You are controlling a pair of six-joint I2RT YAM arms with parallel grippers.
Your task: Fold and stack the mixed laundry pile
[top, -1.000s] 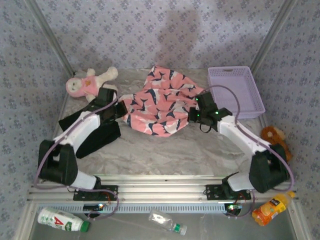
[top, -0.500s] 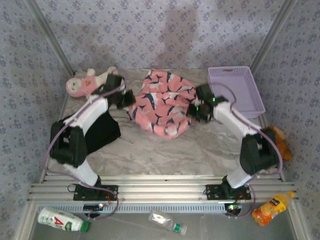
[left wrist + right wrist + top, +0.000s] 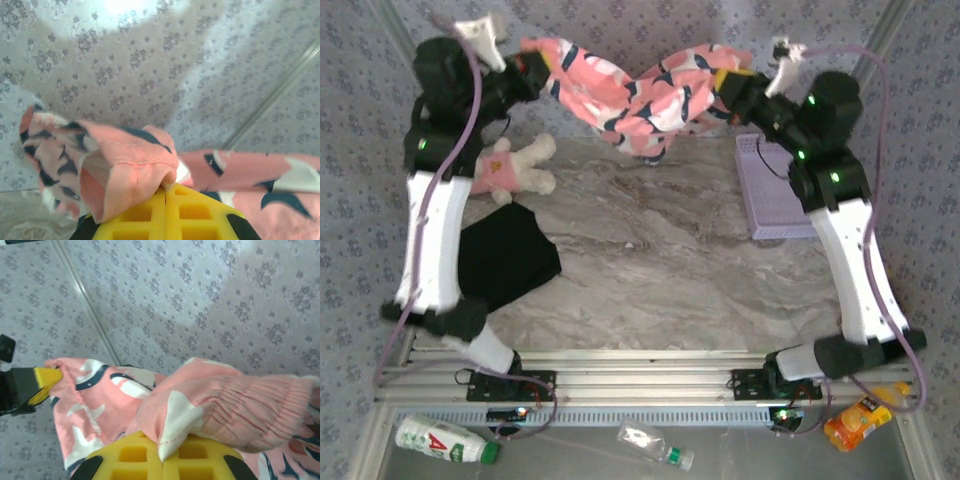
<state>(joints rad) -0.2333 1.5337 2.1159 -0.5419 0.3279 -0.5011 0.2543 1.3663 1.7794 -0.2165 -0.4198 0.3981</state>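
- Above the far side of the table (image 3: 670, 260), the pink garment (image 3: 640, 95) hangs stretched in the air between both arms.
- The left gripper (image 3: 535, 72) pinches a hemmed corner and the right gripper (image 3: 725, 88) a gathered edge, both pressed tight on cloth.
- The black T-shirt (image 3: 505, 255) lies on the table at left. My read: 0 of 2 folded, no stack yet.
- The wrist views show which seams are gripped; the top view shows the sag between.

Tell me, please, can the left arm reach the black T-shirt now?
Probably not yet: the left gripper is shut on the pink garment, held high. The T-shirt lies uncovered below, so only that grip hinders it.
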